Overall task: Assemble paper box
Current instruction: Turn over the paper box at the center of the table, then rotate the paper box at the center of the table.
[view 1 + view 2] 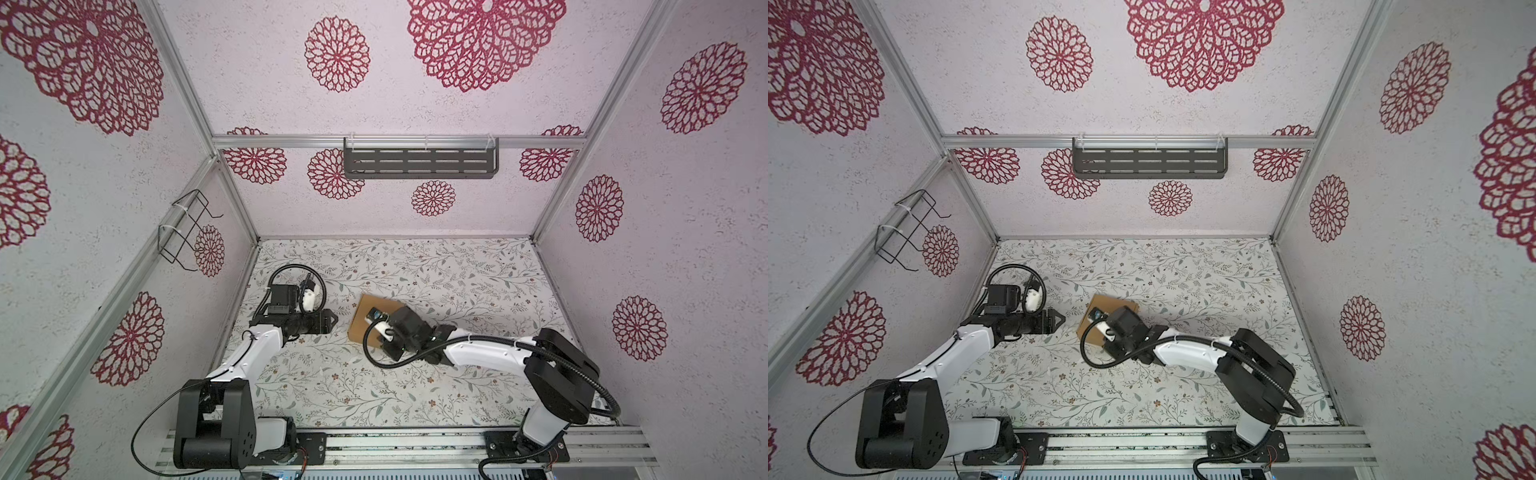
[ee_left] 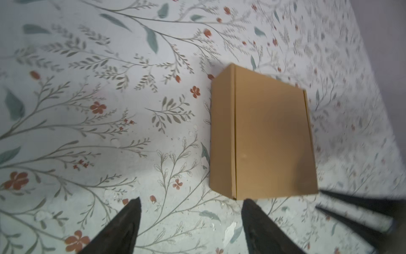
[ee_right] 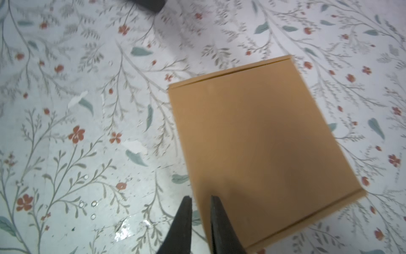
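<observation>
The paper box (image 1: 358, 322) (image 1: 1100, 301) is a shut, flat tan cardboard box lying on the floral table (image 1: 457, 282), mid-left. The left wrist view shows its lid and one side wall (image 2: 268, 136). My left gripper (image 1: 332, 320) (image 1: 1061, 319) (image 2: 192, 199) is wide open and empty, a short way left of the box. My right gripper (image 3: 200, 196) hovers over the box's (image 3: 259, 143) near edge, its jaws a narrow gap apart and holding nothing. In both top views its wrist hides the fingertips. Its blurred fingers (image 2: 362, 200) show beside a box corner.
A grey slotted shelf (image 1: 419, 162) hangs on the back wall and a black wire rack (image 1: 183, 232) on the left wall. Aluminium posts frame the cell. The arms' mounting rail (image 1: 415, 444) runs along the front edge. Bare floral table stretches to the right and back.
</observation>
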`<action>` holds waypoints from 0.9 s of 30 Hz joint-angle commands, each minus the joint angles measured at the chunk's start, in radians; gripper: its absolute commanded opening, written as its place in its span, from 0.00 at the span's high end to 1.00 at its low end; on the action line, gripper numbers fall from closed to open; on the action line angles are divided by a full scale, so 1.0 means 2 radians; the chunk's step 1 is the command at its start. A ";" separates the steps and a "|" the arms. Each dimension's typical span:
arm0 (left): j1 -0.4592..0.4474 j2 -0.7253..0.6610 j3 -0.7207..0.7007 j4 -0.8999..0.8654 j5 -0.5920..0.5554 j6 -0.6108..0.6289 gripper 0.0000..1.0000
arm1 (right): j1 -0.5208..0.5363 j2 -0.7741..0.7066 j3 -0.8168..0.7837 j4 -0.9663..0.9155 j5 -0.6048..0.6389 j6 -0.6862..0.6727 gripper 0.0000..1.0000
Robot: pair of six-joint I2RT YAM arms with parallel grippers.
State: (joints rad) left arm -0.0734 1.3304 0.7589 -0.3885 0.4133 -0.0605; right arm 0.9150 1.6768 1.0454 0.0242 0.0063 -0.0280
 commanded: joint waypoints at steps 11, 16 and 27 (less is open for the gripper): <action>-0.103 0.036 0.028 -0.067 -0.122 0.286 0.09 | -0.171 0.247 0.326 -0.195 -0.137 0.037 0.85; -0.105 0.096 0.055 -0.024 -0.151 0.307 0.09 | -0.182 0.265 0.327 -0.217 -0.182 0.030 0.87; -0.108 0.213 0.157 0.014 -0.159 0.311 0.09 | -0.197 0.138 0.138 -0.150 -0.175 0.042 0.87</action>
State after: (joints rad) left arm -0.2821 1.7206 1.0214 -0.4068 0.0937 0.5526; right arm 0.5320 2.0338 1.3624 -0.3119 -0.3294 0.0387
